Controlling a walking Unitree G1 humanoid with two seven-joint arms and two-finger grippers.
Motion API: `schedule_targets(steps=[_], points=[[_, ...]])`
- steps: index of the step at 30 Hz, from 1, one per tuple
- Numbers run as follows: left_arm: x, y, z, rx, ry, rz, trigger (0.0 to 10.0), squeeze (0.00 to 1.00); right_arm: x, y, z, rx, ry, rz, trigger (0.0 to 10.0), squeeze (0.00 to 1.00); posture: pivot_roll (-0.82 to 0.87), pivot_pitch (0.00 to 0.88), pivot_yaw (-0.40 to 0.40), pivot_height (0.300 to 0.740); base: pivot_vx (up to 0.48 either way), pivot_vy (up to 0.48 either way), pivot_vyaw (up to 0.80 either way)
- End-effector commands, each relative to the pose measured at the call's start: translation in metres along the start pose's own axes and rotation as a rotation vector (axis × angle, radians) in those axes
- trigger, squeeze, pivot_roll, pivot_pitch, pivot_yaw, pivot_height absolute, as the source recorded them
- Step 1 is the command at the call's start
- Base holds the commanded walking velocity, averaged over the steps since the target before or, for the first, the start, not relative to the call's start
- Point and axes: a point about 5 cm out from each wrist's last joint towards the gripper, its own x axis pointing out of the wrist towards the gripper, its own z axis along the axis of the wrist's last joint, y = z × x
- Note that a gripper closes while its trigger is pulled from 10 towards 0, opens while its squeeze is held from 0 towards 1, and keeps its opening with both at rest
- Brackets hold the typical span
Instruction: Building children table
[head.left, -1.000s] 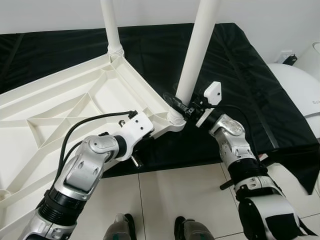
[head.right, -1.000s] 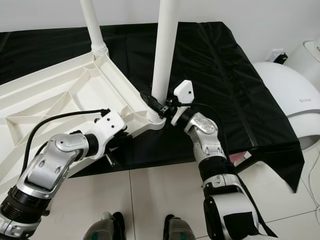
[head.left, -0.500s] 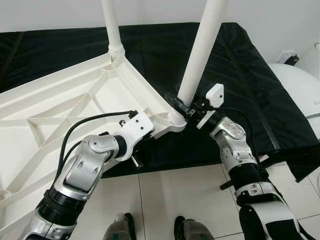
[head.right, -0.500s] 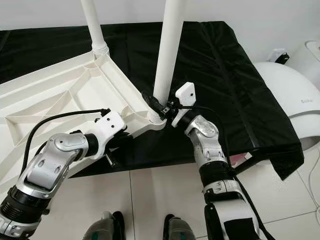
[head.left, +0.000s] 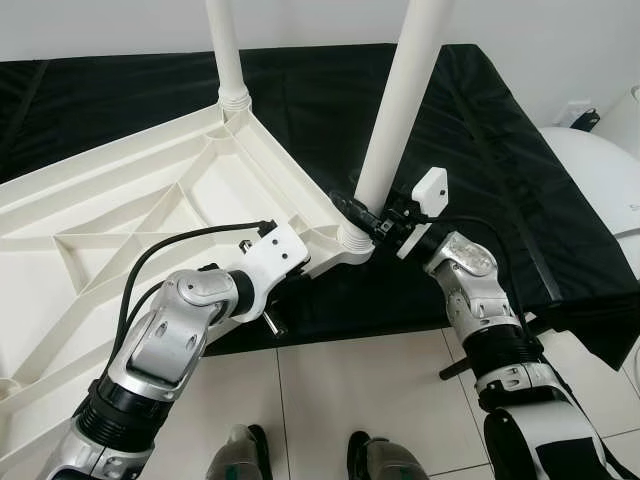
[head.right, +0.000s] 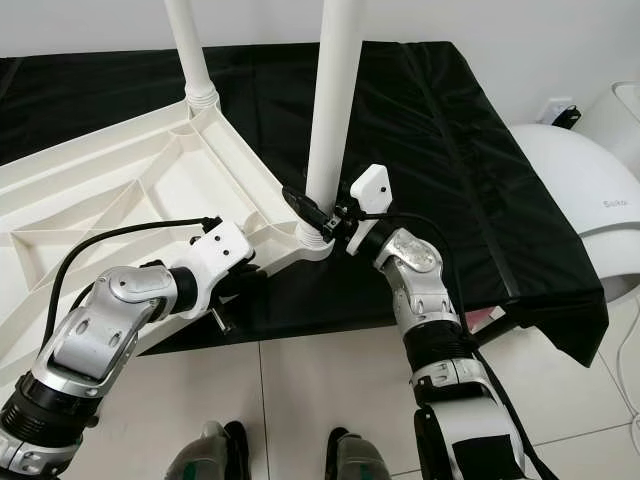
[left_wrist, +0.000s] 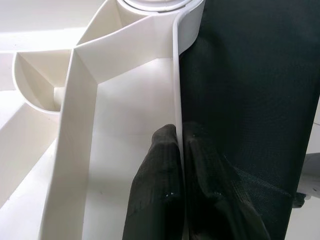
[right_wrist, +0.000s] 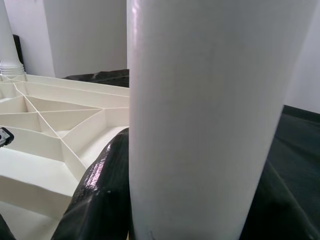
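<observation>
Black cloth (head.left: 300, 95) under white tabletop (head.left: 130, 200); tiled floor (head.left: 330, 390).

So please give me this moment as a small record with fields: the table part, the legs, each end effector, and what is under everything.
table top: white ribbed table top, upside down, underside showing
near leg: near leg standing in the corner socket
far leg: far leg upright in another corner
left end effector: left end effector pinching the table top's edge wall
right end effector: right end effector clamped around the near leg's base
surface: black cloth under the parts
</observation>
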Motion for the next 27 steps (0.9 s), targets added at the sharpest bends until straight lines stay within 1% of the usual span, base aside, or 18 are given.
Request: schedule_targets(steps=[1,16,27], points=[[0.0035,-0.0028,-0.0015,-0.009,0.013,0.028,10.0,0.0,-0.0022,0.013,-0.018,0.054,0.068,0.029,10.0,0.0,-0.06,0.2,-0.025,0.74,0.0,0.0,0.0],[0.004,-0.0022,0.0,-0.006,0.009,0.027,10.0,0.0,-0.0061,0.0191,-0.0189,0.066,0.041,-0.038,10.0,0.0,-0.06,0.198,-0.024,0.74,0.0,0.0,0.0],[0.004,-0.0025,0.0002,-0.007,0.009,0.026,10.0,0.0,-0.0069,0.0229,-0.0191,0.058,0.033,-0.092,10.0,0.0,-0.06,0.2,-0.023,0.74,0.0,0.0,0.0]])
